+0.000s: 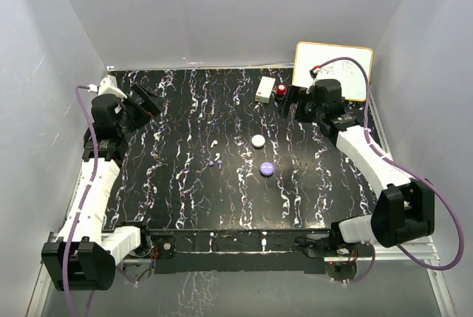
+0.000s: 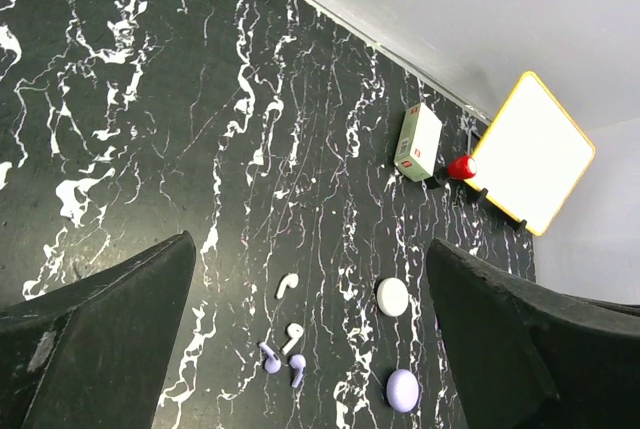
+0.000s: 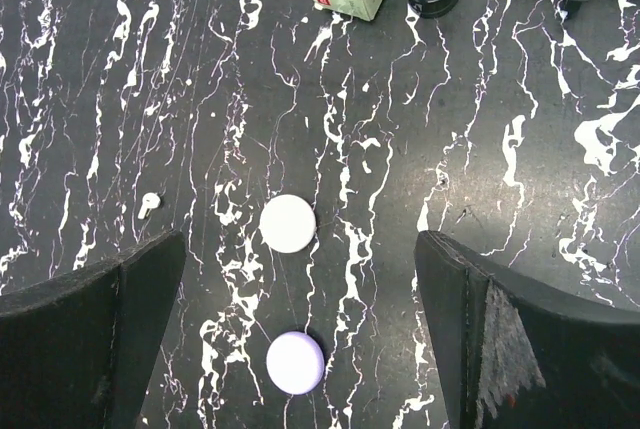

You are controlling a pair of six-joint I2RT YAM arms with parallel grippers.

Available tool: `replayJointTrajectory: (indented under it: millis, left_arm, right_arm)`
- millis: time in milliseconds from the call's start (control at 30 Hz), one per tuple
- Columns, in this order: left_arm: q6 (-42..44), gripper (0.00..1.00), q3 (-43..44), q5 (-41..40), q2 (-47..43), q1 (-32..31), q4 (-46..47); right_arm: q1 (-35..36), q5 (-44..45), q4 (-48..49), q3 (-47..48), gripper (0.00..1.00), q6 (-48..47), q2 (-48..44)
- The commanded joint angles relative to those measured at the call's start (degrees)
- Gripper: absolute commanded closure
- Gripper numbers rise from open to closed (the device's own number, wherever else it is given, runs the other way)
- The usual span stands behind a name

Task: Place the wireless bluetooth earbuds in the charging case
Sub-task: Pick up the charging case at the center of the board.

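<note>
Currently left jaws and right jaws gape wide, empty, far from earbuds [image 2: 293,335].

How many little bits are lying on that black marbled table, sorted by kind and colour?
white earbuds: 2
purple earbuds: 2
white round case: 1
purple round case: 1
small box: 1
red knob: 1
whiteboard: 1
Total: 9

Box [image 1: 264,89] beside red knob [image 1: 281,90] (whiteboard [image 1: 310,55] behind).
</note>
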Motion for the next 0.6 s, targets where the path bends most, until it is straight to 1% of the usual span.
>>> replayJointTrajectory:
  millis: [0,133,200,267,367,433,567]
  left_arm:
    - [1.4,0.01,0.9,3.7,-2.3,-0.3,2.1]
    - [0.1,0.01,2.7,5.0,0.8,-0.4,-4.2]
    - [0.5,0.01,3.6,6.4,3.2,-0.3,-5.6]
    - [0.6,0.01,2.6,7.3,3.5,-0.3,-4.0]
    - [0.9,0.01,1.1,5.4,1.5,-0.4,-2.7]
    - [1.5,0.01,-0.3,5.6,0.1,-0.4,-0.4]
    - [2.7,0.01,-0.9,10.8,1.5,-1.7,2.4]
  right_arm:
    - [0.6,0.3,0.6,3.6,0.02,-0.7,0.3]
    - [1.8,3.4,-1.8,4.0,0.02,-0.3,1.1]
    - [2.4,4.0,-3.4,4.6,0.02,-1.4,1.7]
    - [3.3,5.7,-4.3,4.7,0.02,-1.8,1.5]
    - [4.1,4.9,-3.9,4.0,0.02,-3.3,1.1]
    - [4.9,4.1,-4.6,3.8,0.02,-4.1,1.2]
    - [11.0,5.5,-2.0,0.2,0.03,-4.3,1.2]
